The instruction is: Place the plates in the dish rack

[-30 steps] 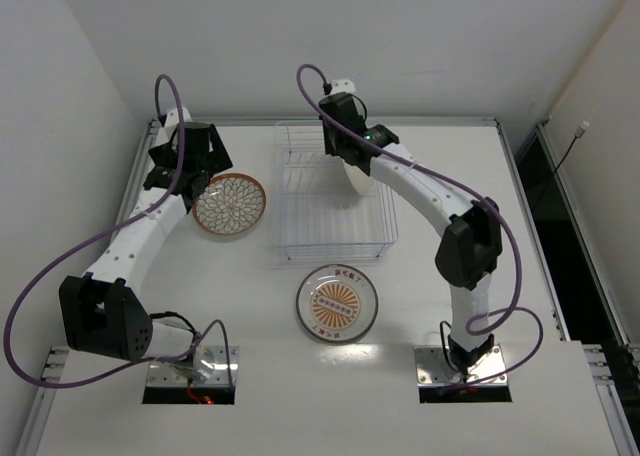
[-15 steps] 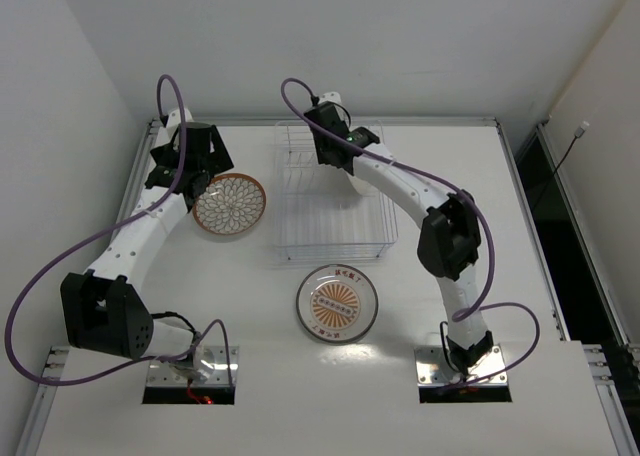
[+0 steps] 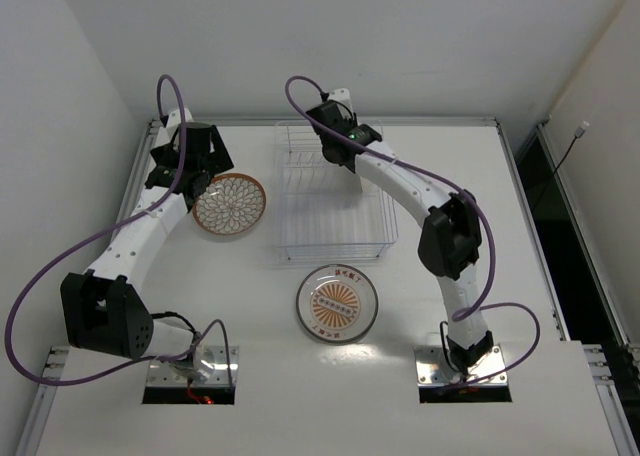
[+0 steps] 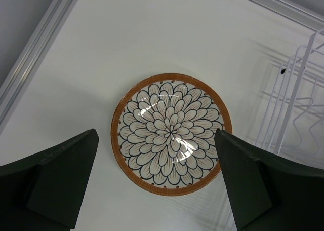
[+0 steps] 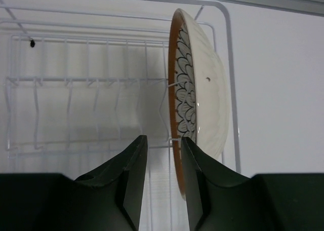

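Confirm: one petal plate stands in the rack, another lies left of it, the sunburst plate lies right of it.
Wrong on the last: the sunburst plate lies in front of the dish rack, on its near side, not right of it. The top external view shows this.

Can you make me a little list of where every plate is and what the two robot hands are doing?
standing flower plate: on its edge in the rack, at the right end
flat flower plate: on the table, left of the rack
sun plate: flat on the table, on the rack's near side
left gripper: wide open above the flat flower plate
right gripper: over the rack, fingers slightly apart at the standing flower plate's rim
plates not in the rack: two
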`<action>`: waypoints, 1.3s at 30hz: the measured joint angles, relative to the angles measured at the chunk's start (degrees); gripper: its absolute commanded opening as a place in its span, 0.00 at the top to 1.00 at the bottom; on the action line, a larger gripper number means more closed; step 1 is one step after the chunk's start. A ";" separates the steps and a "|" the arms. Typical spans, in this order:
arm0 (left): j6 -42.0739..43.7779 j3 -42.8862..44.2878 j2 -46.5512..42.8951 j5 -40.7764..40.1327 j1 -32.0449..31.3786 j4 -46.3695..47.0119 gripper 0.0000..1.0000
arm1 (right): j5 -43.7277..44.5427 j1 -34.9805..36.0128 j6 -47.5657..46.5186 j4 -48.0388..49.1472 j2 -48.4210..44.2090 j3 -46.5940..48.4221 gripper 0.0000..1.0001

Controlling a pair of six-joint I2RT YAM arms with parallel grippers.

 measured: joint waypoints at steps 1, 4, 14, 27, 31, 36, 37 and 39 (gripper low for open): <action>0.00 0.00 0.00 0.00 0.00 0.00 0.00 | 0.70 -0.04 0.07 -0.15 0.00 0.00 0.69; -0.02 0.00 0.00 0.00 0.00 0.00 0.00 | 2.29 -0.15 0.63 -0.52 -0.02 -0.02 0.69; 0.00 0.00 0.00 0.00 0.00 0.00 0.00 | 3.13 -0.48 2.16 -0.61 -0.02 -0.02 0.62; 0.00 0.00 0.00 0.00 0.00 0.02 0.00 | -0.70 -0.48 1.88 2.29 -1.55 -0.52 0.46; 0.00 0.00 0.00 0.00 0.00 0.00 0.00 | -2.12 -0.52 0.79 3.58 -3.32 -0.59 0.46; -0.02 0.00 0.00 0.00 0.00 0.00 0.00 | -4.26 -0.74 -0.11 4.72 -4.00 -0.61 0.46; 0.00 0.00 0.00 0.00 0.00 0.02 0.00 | -4.70 -0.74 -0.13 4.83 -4.00 -0.61 0.46; 0.00 0.00 0.00 0.00 0.00 0.00 0.00 | -5.31 -0.74 -0.26 5.05 -4.00 -0.61 0.46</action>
